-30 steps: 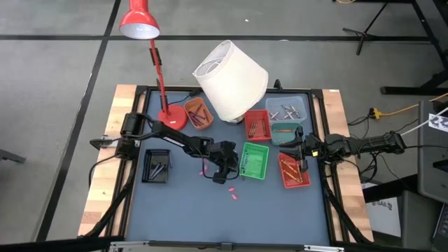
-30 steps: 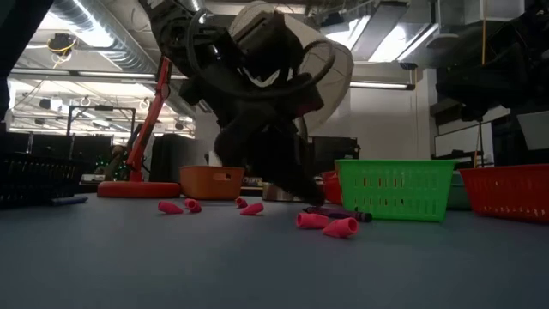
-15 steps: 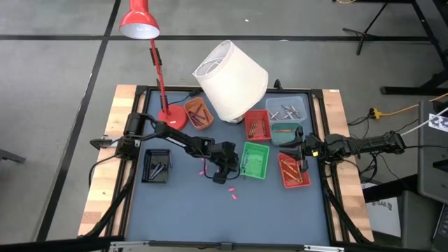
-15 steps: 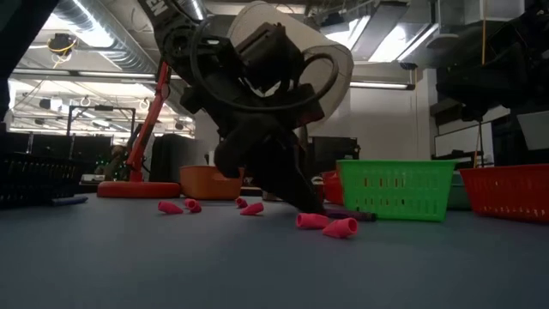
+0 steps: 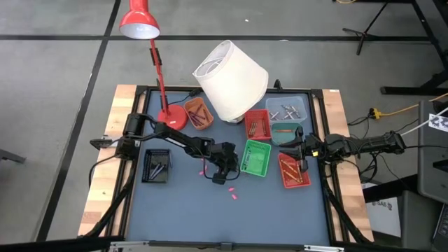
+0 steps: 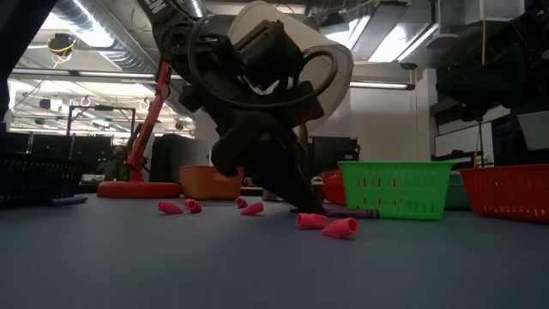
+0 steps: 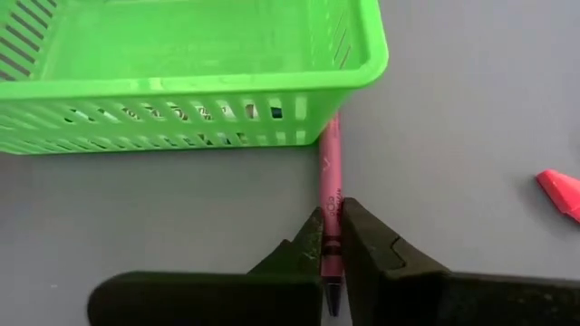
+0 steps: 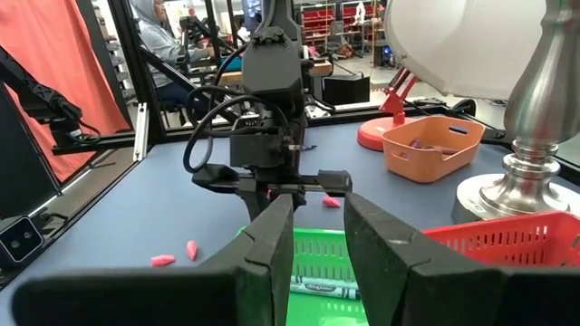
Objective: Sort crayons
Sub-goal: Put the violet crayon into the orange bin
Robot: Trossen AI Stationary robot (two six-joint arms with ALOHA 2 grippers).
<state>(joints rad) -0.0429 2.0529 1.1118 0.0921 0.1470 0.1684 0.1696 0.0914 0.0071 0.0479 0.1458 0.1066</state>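
Observation:
A magenta crayon (image 7: 330, 172) lies on the grey table mat, its far end at the corner of the green tray (image 7: 190, 81). My left gripper (image 7: 332, 237) is shut on it, just left of the green tray (image 5: 255, 158) in the high view, where the gripper (image 5: 228, 170) shows mid-table. Several short pink eraser caps (image 6: 326, 224) lie loose on the mat around it. At the table's right side my right gripper (image 8: 319, 226) hangs open over the trays, nothing between its fingers. My left gripper pinches the crayon between its two fingers, on the paper-wrapped part near the end away from the tray (image 7: 330, 258). The fingers (image 7: 367, 249) slant down from the table's left side, roughly in line with the crayon. The crayon lies flat on the mat.
A black tray (image 5: 156, 166) sits at the left, an orange tray (image 5: 199, 113) and a red desk lamp's base (image 5: 171, 116) at the back. A white lampshade (image 5: 231, 80) overhangs the red tray (image 5: 257, 124). More trays (image 5: 294, 170) fill the right side. The near part of the mat holds only pink eraser caps.
My left gripper has sunk a little toward the mat and has shut on the magenta crayon beside the green tray. The crayon still lies on the mat.

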